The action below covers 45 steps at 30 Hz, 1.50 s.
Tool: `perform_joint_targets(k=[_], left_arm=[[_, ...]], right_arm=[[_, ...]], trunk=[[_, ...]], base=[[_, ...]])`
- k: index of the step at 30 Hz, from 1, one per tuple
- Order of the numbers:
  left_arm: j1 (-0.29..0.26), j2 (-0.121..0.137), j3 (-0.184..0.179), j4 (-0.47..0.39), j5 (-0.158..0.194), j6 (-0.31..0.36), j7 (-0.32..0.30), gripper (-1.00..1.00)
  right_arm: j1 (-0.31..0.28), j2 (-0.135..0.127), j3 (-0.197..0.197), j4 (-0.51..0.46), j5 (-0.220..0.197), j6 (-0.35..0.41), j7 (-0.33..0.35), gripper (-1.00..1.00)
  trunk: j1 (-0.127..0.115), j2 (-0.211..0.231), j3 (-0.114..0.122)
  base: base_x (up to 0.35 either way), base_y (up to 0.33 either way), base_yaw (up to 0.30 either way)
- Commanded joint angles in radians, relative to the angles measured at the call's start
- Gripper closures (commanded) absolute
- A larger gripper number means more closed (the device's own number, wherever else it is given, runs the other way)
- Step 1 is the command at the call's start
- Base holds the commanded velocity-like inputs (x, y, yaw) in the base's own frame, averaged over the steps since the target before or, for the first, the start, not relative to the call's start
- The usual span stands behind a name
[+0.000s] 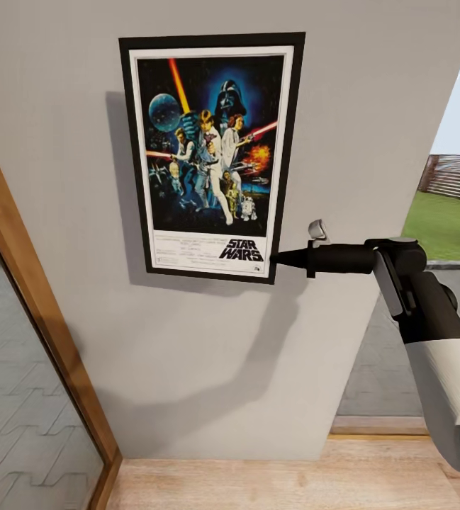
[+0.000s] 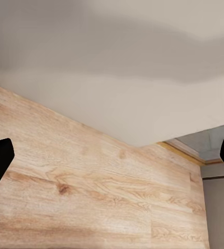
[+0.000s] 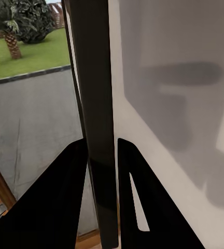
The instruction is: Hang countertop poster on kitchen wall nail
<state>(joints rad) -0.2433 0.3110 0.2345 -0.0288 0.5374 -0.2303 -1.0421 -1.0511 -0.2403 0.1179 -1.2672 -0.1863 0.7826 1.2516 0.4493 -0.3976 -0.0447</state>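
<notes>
The Star Wars poster [image 1: 212, 156] is held upright in front of the pale grey wall [image 1: 208, 368], casting a shadow to its left. My right gripper [image 1: 275, 258] reaches in from the right and is shut on the poster's lower right corner. In the right wrist view the poster's thin black frame edge [image 3: 97, 129] runs between the two dark fingers [image 3: 65, 197] of the right gripper [image 3: 102, 155], with the wall right beside it. My left gripper [image 2: 112, 161] is open over the wooden floor [image 2: 91, 192], holding nothing. The wall nail is hidden and the kitchen countertop is out of view.
A wooden door frame [image 1: 38, 312] with glass slants along the left. To the right of the wall is a glazed opening showing pavement and grass [image 1: 449, 219]. Light wood flooring [image 1: 286, 482] lies at the wall's foot.
</notes>
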Motion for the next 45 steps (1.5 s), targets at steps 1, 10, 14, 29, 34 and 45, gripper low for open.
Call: perform_joint_targets(k=[1,10,14,29,34,45], left_arm=[[-0.001,0.0,0.008,0.001,-0.008,-0.006,-0.003,-1.0],[-0.001,0.0,0.008,0.001,-0.008,-0.006,-0.003,-1.0],[-0.001,0.0,0.008,0.001,-0.008,-0.006,-0.003,-1.0],[-0.001,0.0,0.008,0.001,-0.008,-0.006,-0.003,-1.0],[-0.001,0.0,0.008,0.001,-0.007,-0.006,-0.003,-1.0],[-0.001,0.0,0.008,0.001,-0.008,-0.006,-0.003,-1.0]], right_arm=[[-0.001,-0.001,0.002,0.001,-0.007,0.009,0.0,1.0],[-0.001,-0.001,0.002,0.001,-0.007,0.008,-0.001,1.0],[-0.001,-0.001,0.002,0.001,-0.007,0.008,-0.001,1.0],[-0.001,-0.001,0.002,0.0,-0.007,0.007,-0.001,1.0],[-0.001,-0.001,0.002,0.0,-0.007,0.007,-0.001,1.0],[-0.001,-0.001,0.002,0.0,-0.007,0.007,-0.001,1.0]], trunk=[[0.001,-0.002,-0.002],[0.001,-0.002,-0.002],[0.001,-0.002,-0.002],[0.001,-0.002,-0.002],[0.001,-0.002,-0.002],[0.001,-0.002,-0.002]], base=[[0.0,0.0,0.0],[0.0,0.0,0.0],[0.0,0.0,0.0],[0.067,0.0,0.0],[0.004,0.0,0.0],[0.097,0.0,0.0]])
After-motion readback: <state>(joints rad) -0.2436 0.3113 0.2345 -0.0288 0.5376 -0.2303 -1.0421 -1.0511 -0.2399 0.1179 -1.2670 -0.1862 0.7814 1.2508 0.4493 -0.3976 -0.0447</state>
